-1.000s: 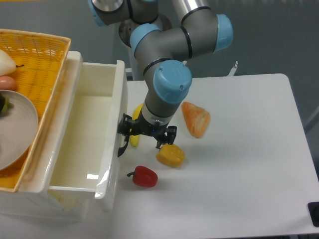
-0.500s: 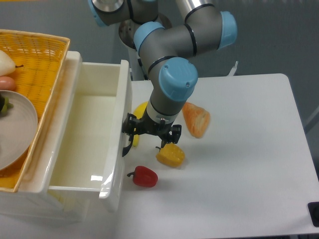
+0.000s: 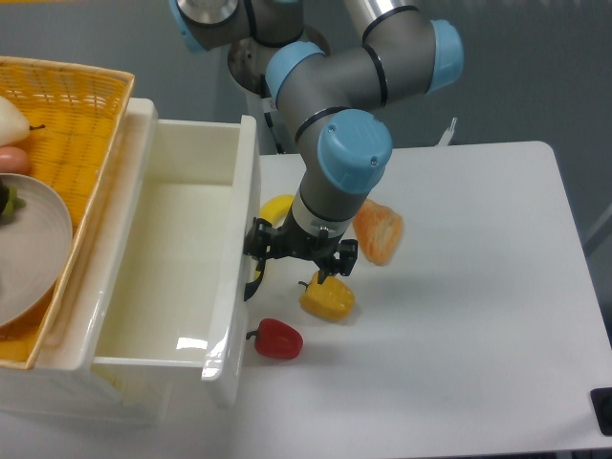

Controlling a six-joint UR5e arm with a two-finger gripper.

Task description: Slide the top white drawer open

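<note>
While the top white drawer stands pulled well out of its cabinet at the left side of the table, its smooth white interior is exposed from above and its rounded front panel faces right, toward the tabletop. On that front panel, the black loop handle projects to the right, about midway along the panel. The gripper sits directly at this handle, with its left finger against or hooked behind the loop; the exact contact is obscured by the wrist, but the jaws are spread open, not clamped on the handle. The arm's grey links and blue joint caps descend from the top of the view to the gripper. Just beside the gripper's right finger lies a yellow bell pepper on the table. A red bell pepper lies near the drawer's front corner, just below the handle. A yellow item is partly hidden behind the arm, close to the drawer front. An orange wedge-shaped item lies to the right of the arm. On top of the cabinet at far left rests a yellow wicker basket holding a grey plate.
</note>
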